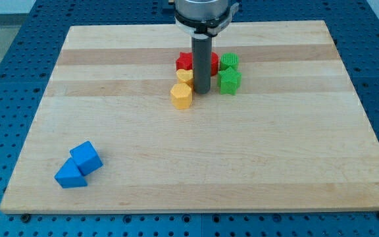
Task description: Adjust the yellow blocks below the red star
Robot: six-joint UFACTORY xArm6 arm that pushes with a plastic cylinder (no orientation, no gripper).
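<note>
A red star block (pixel 185 61) sits near the board's top middle, partly hidden by my rod. Another red block (pixel 213 62) shows just right of the rod. A small yellow block (pixel 184 76) lies right below the red star. A yellow hexagon block (pixel 181 95) lies just below that one, touching it. My tip (pixel 201 91) stands immediately right of the two yellow blocks, close to them, and left of the lower green block (pixel 229 81). I cannot tell whether the tip touches the yellow blocks.
A second green block (pixel 229 62) sits above the lower green one. Two blue blocks (pixel 85 158) (pixel 70 176) lie together at the board's bottom left. The wooden board (pixel 196 164) rests on a blue perforated table.
</note>
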